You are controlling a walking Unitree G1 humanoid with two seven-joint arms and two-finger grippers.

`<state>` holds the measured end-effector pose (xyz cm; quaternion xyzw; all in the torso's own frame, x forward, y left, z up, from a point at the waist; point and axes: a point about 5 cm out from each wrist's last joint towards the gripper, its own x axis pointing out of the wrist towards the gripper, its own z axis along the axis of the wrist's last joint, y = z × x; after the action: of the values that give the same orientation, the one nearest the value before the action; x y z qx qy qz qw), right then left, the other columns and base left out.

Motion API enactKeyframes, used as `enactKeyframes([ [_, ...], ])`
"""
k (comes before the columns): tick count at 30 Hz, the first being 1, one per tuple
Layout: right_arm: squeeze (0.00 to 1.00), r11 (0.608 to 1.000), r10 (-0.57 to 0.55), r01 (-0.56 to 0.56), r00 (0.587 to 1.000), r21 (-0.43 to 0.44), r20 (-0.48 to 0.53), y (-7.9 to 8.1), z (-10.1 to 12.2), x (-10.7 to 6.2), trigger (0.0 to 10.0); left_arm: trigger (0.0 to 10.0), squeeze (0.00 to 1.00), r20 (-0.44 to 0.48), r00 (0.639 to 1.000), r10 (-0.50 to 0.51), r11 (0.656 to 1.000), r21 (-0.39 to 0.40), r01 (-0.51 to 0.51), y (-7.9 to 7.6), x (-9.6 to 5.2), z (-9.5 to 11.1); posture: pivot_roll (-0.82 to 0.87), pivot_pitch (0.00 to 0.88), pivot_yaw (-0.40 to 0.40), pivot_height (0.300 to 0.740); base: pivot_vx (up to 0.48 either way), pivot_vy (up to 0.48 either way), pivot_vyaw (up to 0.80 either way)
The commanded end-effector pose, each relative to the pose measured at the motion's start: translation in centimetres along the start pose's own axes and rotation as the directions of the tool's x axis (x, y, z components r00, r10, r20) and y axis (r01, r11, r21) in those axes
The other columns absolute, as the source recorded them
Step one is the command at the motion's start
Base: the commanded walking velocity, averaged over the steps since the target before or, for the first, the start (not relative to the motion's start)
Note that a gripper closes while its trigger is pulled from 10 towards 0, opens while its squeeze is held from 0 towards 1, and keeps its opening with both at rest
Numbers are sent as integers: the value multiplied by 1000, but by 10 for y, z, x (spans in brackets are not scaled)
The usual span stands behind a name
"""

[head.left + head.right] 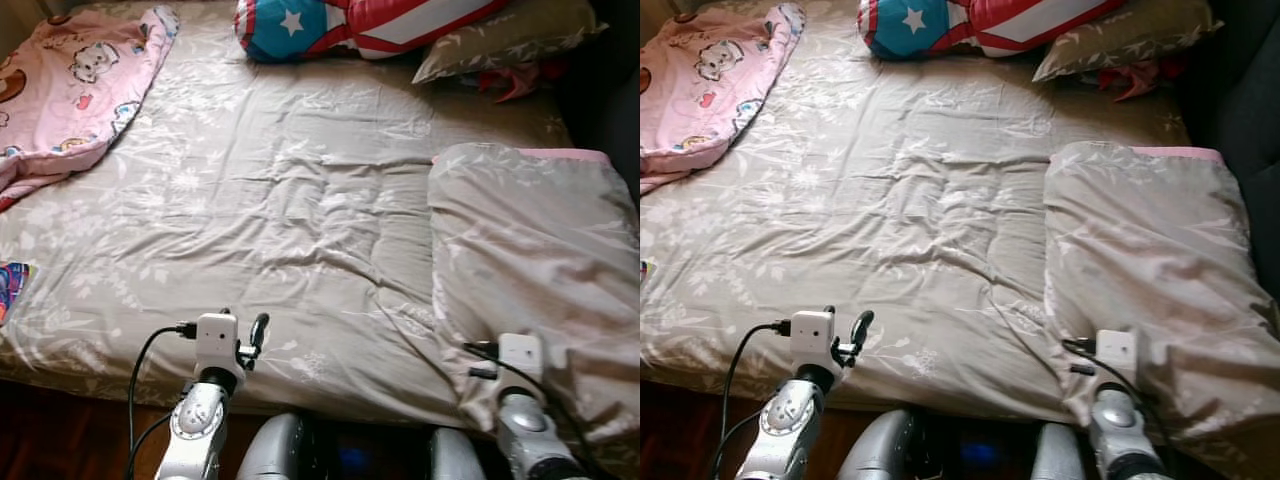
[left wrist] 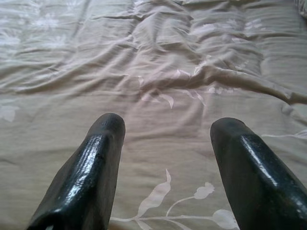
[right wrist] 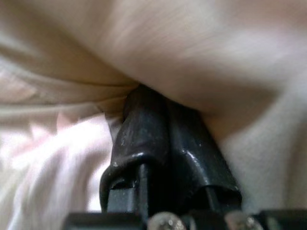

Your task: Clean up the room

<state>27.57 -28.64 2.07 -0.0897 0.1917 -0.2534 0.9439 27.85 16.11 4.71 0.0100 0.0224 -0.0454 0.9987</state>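
The left gripper (image 2: 165, 158) reaches forward from the foot of the bed, its silver arm angled up and its wrist level, the fingers spread wide apart with nothing between them, hovering just above the beige floral bedsheet (image 1: 290, 230). Directly ahead of its fingertips (image 2: 109, 125) the sheet lies in shallow wrinkles, and a raised crease runs across the cloth further ahead and toward the robot's right.

The right gripper (image 3: 165, 139) is pushed in at the near edge of the folded beige duvet (image 1: 530, 270), its wrist (image 1: 520, 355) pressed against the fabric. In the right wrist view the two black fingers are closed together, with the cloth bunched around and over their tips, so the duvet edge appears pinched between them. The duvet stretches away from this gripper along the right side of the bed, and a pink lining (image 1: 570, 154) shows along its far edge.

Far ahead and to the left of the left gripper, a pink cartoon-print blanket (image 1: 70, 80) lies crumpled at the bed's far left corner. Beyond both grippers, at the head of the bed, rests a red, white and blue star-and-stripes cushion (image 1: 340, 25), with a beige floral pillow (image 1: 500, 40) just beside it to the right. A small colourful item (image 1: 12, 285) sits at the left edge of the bed, well left of the left gripper.
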Motion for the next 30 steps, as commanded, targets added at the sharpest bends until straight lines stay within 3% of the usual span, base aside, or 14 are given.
enactKeyframes([
  [1, 0, 990, -118, 117, 993, 74, 2, -27, 2, 4, 10000, 10000, 0, -44, 999, 13, 1000, -6, -13, 4, -6, -9, -113, 262, 69, 658, 0, 0, 0],
  [6, 0, 995, -16, 14, 1000, 102, 19, -9, 0, 0, 10000, 10000, 0, -47, 999, 10, 1000, -6, -10, 3, -6, -10, -112, 261, 70, 658, 0, 0, 0],
  [10, 0, 959, 144, -127, 988, 253, -48, 20, -16, -10, 10000, 10000, 0, -51, 999, 5, 1000, -7, -5, 2, -5, -10, -112, 258, 72, 658, 0, 0, 0],
  [13, 0, 937, 238, -216, 970, 276, -48, 40, -25, -20, 10000, 10000, 0, -59, 998, 0, 1000, -8, -1, 2, -5, -12, -114, 254, 72, 658, 0, 0, 0],
  [16, 0, 934, 256, -234, 966, 271, -47, 45, -27, -23, 10000, 10000, 0, -63, 998, -2, 1000, -7, 1, 2, -5, -13, -112, 250, 73, 658, 0, 0, 0],
  [20, 0, 898, 320, -318, 946, 304, 45, 58, -17, -27, 10000, 10000, 0, -68, 998, -3, 1000, -8, 3, 2, -5, -14, -119, 246, 73, 658, 0, 0, 0],
  [23, 0, 855, 398, -428, 904, 293, 158, 72, -2, -32, 10000, 10000, 0, -74, 997, -8, 1000, -9, 7, 1, -4, -15, -126, 240, 74, 658, 0, 0, 0],
  [30, 0, 794, 469, -538, 839, 283, 276, 85, 17, -37, 10000, 10000, 0, -79, 997, -16, 1000, -14, 15, -3, -2, -16, -134, 236, 74, 658, 0, 0, 0],
])
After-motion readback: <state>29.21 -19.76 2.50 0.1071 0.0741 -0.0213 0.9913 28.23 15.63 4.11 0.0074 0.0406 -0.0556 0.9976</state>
